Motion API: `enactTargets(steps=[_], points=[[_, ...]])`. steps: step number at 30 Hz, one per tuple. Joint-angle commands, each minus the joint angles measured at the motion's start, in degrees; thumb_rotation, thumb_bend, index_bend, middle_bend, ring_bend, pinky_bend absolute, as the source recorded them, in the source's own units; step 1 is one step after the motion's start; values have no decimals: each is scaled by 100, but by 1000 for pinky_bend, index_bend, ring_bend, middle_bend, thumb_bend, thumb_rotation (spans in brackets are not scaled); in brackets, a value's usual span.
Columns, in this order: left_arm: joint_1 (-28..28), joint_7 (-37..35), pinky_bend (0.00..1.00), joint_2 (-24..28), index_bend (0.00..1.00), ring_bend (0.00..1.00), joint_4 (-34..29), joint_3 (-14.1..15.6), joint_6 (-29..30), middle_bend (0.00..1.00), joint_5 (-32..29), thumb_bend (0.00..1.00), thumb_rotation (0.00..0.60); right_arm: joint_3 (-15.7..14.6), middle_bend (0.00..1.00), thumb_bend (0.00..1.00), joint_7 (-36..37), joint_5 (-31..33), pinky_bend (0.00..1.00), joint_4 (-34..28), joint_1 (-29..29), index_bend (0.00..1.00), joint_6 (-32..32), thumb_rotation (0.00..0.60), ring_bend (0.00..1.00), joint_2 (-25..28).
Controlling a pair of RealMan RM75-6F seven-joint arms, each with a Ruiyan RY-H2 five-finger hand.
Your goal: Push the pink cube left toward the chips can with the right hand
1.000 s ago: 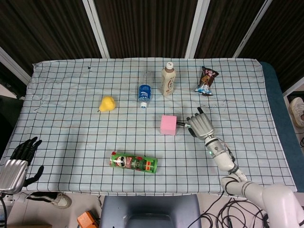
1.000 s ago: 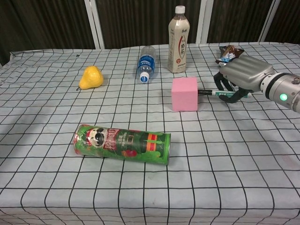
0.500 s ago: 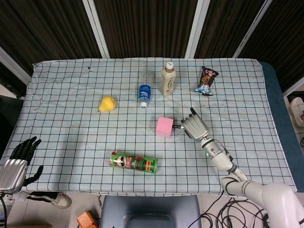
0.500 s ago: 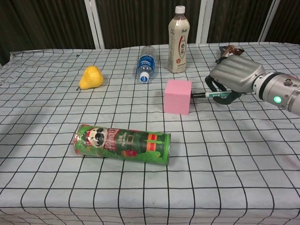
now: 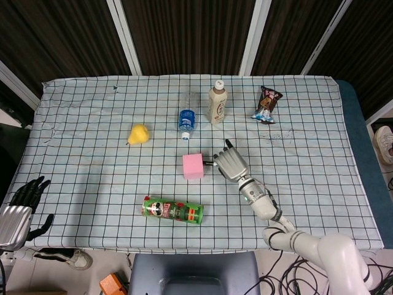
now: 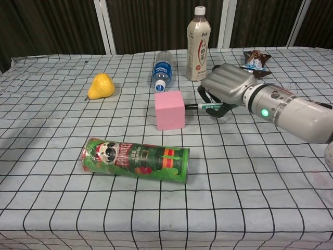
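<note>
1. The chips can [image 6: 136, 159] lies on its side at the front of the bench [image 6: 260, 208]. It is green and round, so I think it can roll if something bumps it.
2. The left hand [image 5: 18, 212] hangs off the front left corner of the bench. Its fingers are spread and it holds nothing.
3. The pink cube [image 6: 170, 109] sits flat on the checked cloth, just behind the right end of the can. They are near but not touching.
4. The cube looks like soft foam. I think it is very light and slides easily. It has flat sides, so it should not roll, but a push near a corner could spin it.
5. The best place to push is low on the middle of its right side. No grip is needed.
6. The right hand [image 6: 225, 86] is just to the right of the cube. Its fingers curl in and hold a marker pen. The pen's thin tip [image 6: 193, 106] pokes out to the cube's right side. It looks like it touches.
7. At the back stand a pear [image 6: 101, 86], a lying water bottle [image 6: 163, 70], a milk tea bottle [image 6: 198, 46] and a snack bag [image 6: 255, 58].
</note>
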Motion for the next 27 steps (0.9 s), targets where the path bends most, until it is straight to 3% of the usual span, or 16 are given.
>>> enactTargets(steps=[1,19,23,27], points=[[11,-49,118,15,0,0,13,9,20,0,22,401,600,63,723,565,-145,42,313,-13,114,964,-56,600,577,-144],[177,-555,118,136,0,0,181,17,339,0,104,401,600,547,723,566,-914,405,313,-38,797,964,-188,600,577,-1145],[210,-596,118,143,0,0,203,21,394,0,121,401,600,526,722,565,-937,401,313,-149,771,964,-106,600,577,-1109],[237,-600,118,142,0,0,216,38,440,0,165,401,600,334,722,566,-917,270,313,-570,527,964,107,600,578,-693]])
